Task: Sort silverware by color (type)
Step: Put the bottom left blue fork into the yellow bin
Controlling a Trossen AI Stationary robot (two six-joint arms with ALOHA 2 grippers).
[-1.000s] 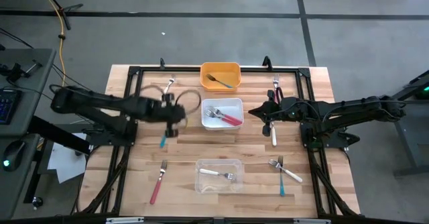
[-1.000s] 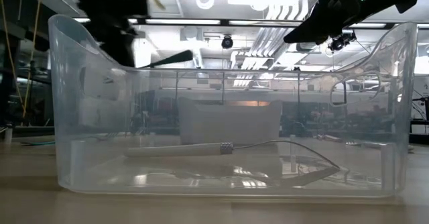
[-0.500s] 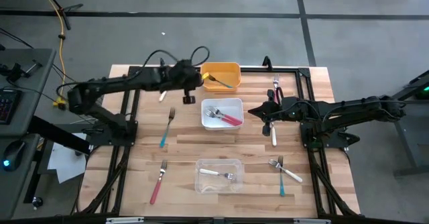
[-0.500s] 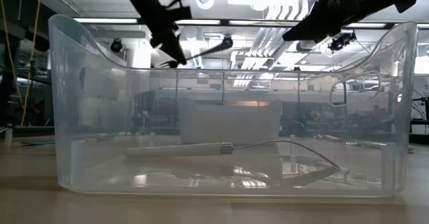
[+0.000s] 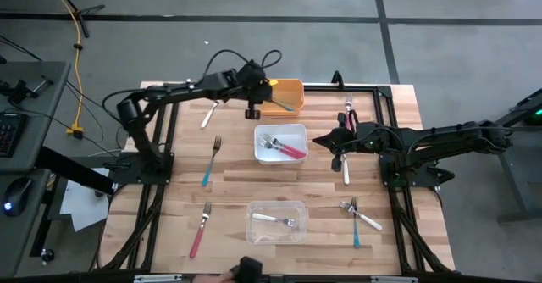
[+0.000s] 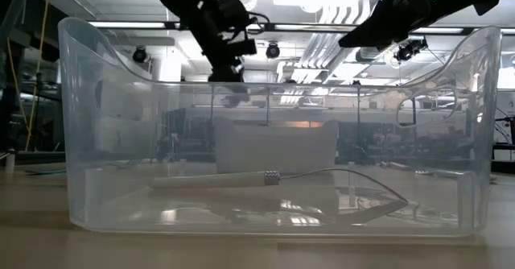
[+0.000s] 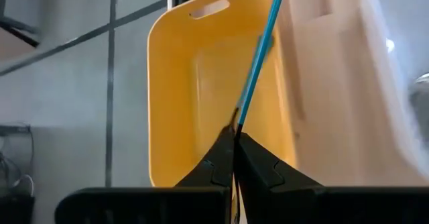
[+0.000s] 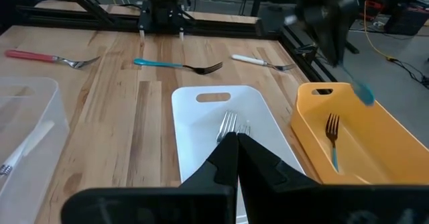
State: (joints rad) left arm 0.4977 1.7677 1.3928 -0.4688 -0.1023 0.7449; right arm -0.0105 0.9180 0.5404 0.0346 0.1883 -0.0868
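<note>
My left gripper [image 5: 251, 107] hangs over the near left rim of the orange bin [image 5: 288, 88], shut on a teal-handled fork [image 7: 258, 56]. From the right wrist view it shows as a dark blur [image 8: 328, 23] with a teal tip [image 8: 362, 91] below it. Another teal fork [image 8: 332, 143] lies inside the orange bin. My right gripper [image 5: 326, 141] is shut on nothing and hovers just right of the white bin [image 5: 296, 130], which holds pink-handled forks [image 5: 288, 150]. A white-handled fork [image 5: 271, 219] lies in the clear bin [image 5: 275, 207]. My left gripper pinches the fork's dark metal neck between its two fingertips, slanting down from the table's left. The handle runs on past the fingertips along their line, lifted clear above the orange bin. The fork's metal head does not show.
Loose forks lie on the wood: a teal one [image 5: 210, 161], a pink one [image 5: 200, 230] and a white one [image 5: 208, 113] on the left; a white one [image 5: 345, 171], a pink one [image 5: 349, 110] and a teal and white pair [image 5: 360, 218] on the right.
My left gripper has swung from the middle left of the table toward the far edge and the right, ending over the orange bin, and has rolled on the way. My right arm has kept still.
</note>
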